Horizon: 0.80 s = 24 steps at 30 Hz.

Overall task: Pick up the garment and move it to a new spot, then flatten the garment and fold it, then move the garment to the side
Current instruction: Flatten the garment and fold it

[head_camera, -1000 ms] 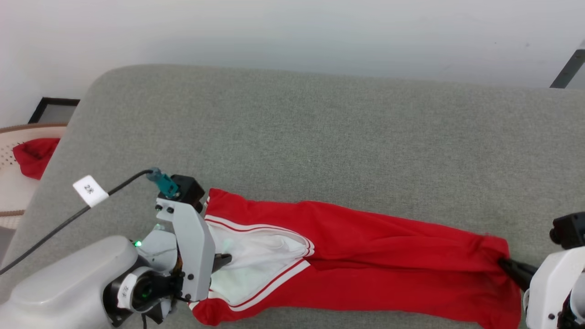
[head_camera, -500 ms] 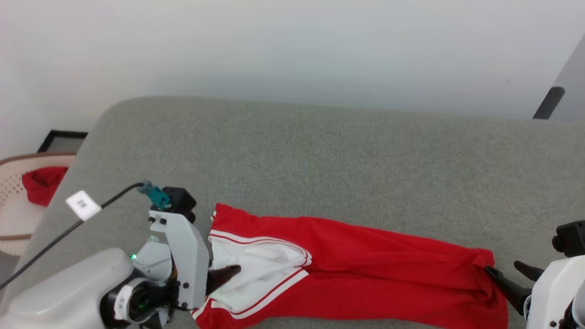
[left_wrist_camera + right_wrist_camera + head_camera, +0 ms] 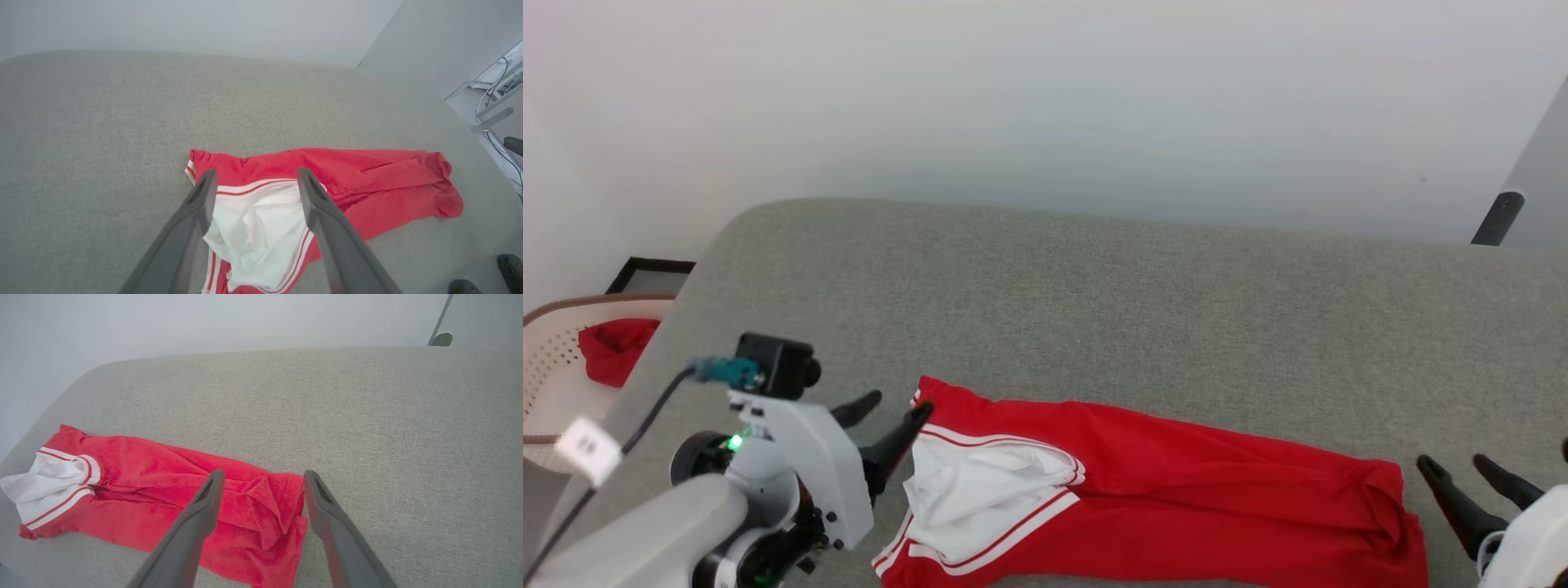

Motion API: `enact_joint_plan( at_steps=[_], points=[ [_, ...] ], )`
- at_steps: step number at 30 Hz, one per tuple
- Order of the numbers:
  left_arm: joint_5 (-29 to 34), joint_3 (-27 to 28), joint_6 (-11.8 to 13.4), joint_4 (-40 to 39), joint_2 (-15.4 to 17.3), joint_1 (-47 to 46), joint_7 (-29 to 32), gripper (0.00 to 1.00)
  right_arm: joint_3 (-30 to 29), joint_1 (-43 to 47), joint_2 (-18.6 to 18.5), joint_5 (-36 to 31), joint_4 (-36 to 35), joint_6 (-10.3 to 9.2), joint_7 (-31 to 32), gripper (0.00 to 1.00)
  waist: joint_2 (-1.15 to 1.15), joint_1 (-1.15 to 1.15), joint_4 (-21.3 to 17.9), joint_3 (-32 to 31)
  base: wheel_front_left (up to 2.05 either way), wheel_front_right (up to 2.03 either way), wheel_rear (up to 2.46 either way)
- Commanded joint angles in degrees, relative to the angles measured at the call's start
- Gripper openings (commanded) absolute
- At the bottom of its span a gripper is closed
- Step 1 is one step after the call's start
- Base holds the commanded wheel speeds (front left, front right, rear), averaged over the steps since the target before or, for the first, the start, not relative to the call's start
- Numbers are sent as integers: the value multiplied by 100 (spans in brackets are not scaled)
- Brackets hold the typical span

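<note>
Garment [image 3: 1176, 490] lies in the head view as a long folded strip along the bench's [image 3: 1094, 310] near edge, between the left gripper [image 3: 898, 406] and right gripper [image 3: 1452, 462], both spread and empty. Left wrist view: jaws stand over its white-sleeved end. Right wrist view: jaws frame the rumpled red hem. Soft, light, limp cloth, likely; pinch both ends' layers together.

Red garment [image 3: 1176, 490] with white panel, red-striped trim, grey couch [image 3: 1094, 310]
</note>
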Motion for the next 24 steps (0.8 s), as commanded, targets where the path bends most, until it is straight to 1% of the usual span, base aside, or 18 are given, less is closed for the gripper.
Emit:
enact_joint_plan(
  at_steps=[1,6,8,11,15,16,24],
  points=[
    [74,45,-39,61,-43,123,-210,100,-77,63,38,-90,43,-4,-65,100,0,0,17,-16,0,0,0],
    [430,138,-185,399,-195,406,-1221,100,-222,194,178,-122,212,-4,-305,100,0,0,72,-83,0,0,0],
    [502,168,-289,545,-300,532,-1533,100,-268,225,223,-110,284,-4,-332,100,0,0,101,-118,0,0,0],
    [649,272,-385,817,-409,702,-1812,100,-328,309,253,-101,396,-4,-334,100,0,0,147,-160,0,0,0],
    [967,608,-526,1136,-600,936,-1923,100,-402,392,272,-68,567,-3,-176,100,0,0,225,-185,0,0,0],
    [1034,807,-559,1169,-694,981,-1926,100,-432,405,277,-42,609,-3,-115,100,0,0,248,-185,0,0,0],
    [2219,2462,-835,1426,-1330,1843,-1929,100,-661,259,214,-100,959,-3,451,100,0,0,447,-128,0,0,0]
  ],
)
